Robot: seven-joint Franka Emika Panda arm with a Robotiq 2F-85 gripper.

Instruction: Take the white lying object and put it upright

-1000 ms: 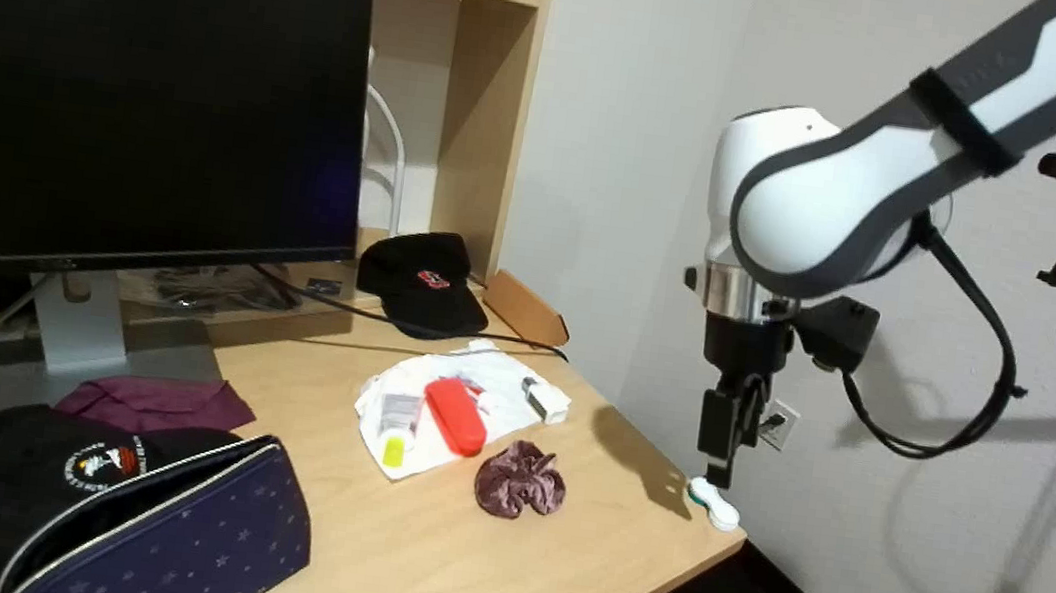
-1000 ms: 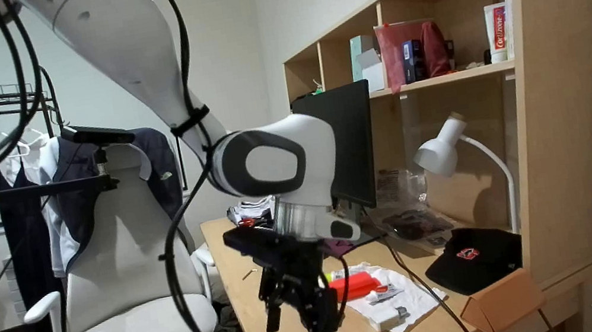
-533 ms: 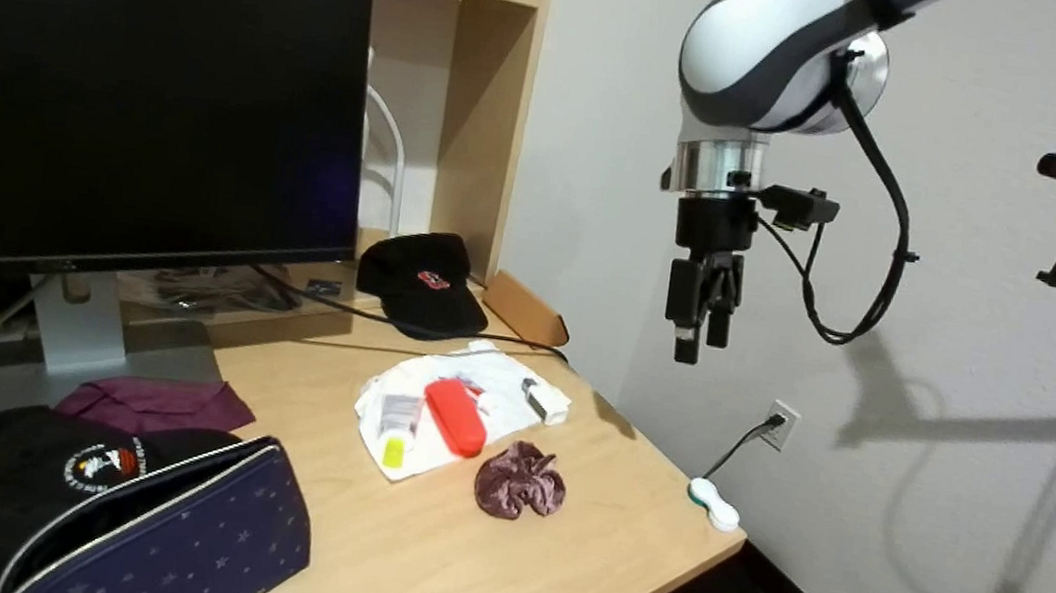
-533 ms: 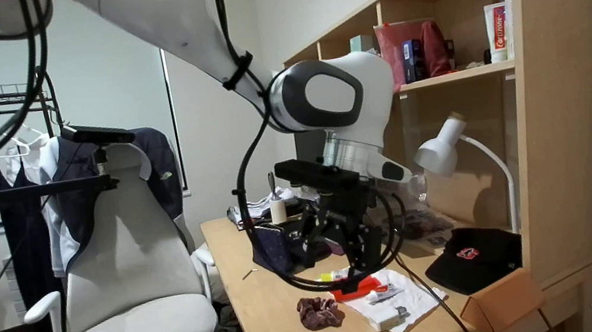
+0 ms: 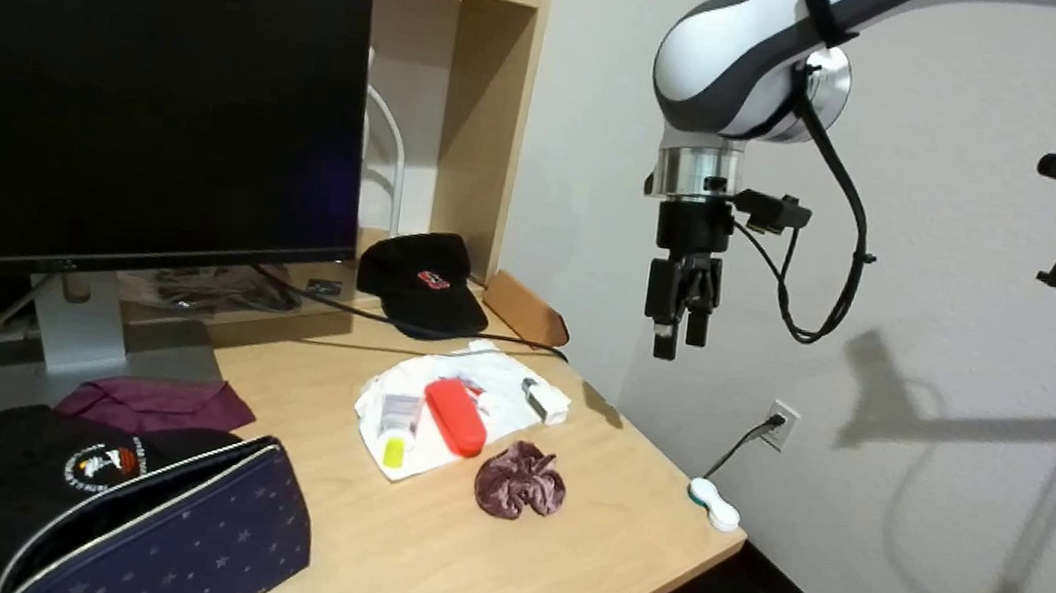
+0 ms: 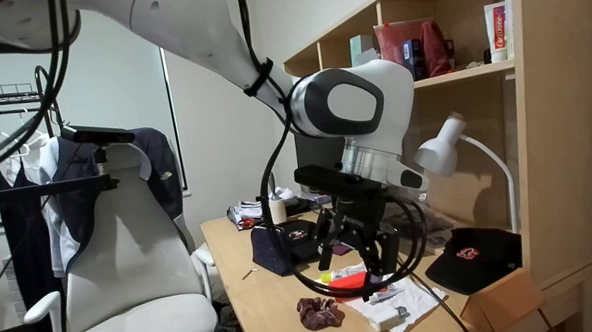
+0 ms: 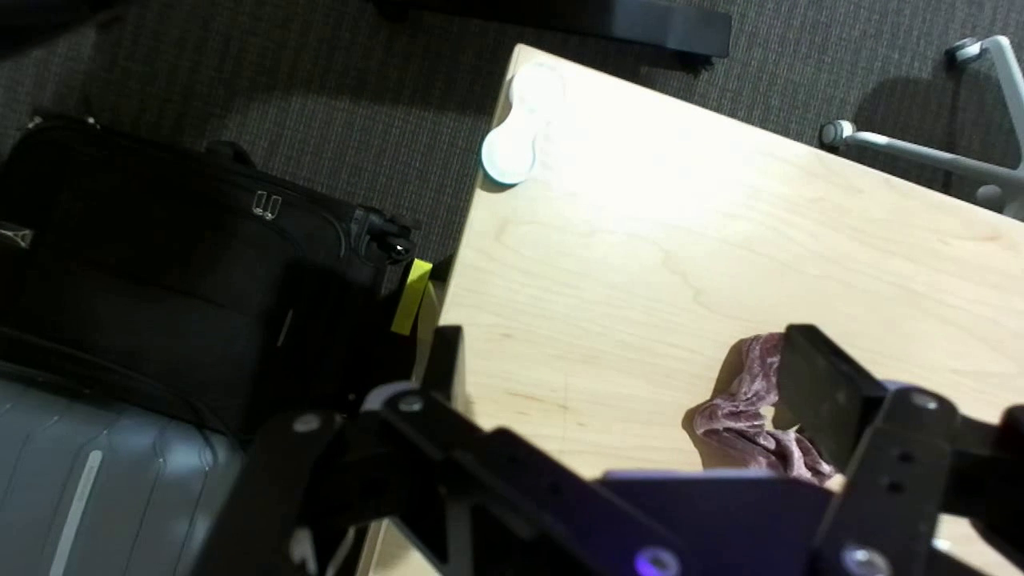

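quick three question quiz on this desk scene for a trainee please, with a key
1. True or false: in the wrist view, the end effector stands open.
2. In the wrist view, which lies at a corner of the desk: a) a black bag, b) a white case, c) a monitor?
3. Short answer: in an exterior view, what purplish thing lies on the desk between the red case and the white case?

Key: 1. True. 2. b. 3. A scrunchie.

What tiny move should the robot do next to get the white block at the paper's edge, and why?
Probably shift the gripper sideways toward the white block before lowering: it is open and holds nothing, and in an exterior view it hangs in the air, to the picture's right of the block.
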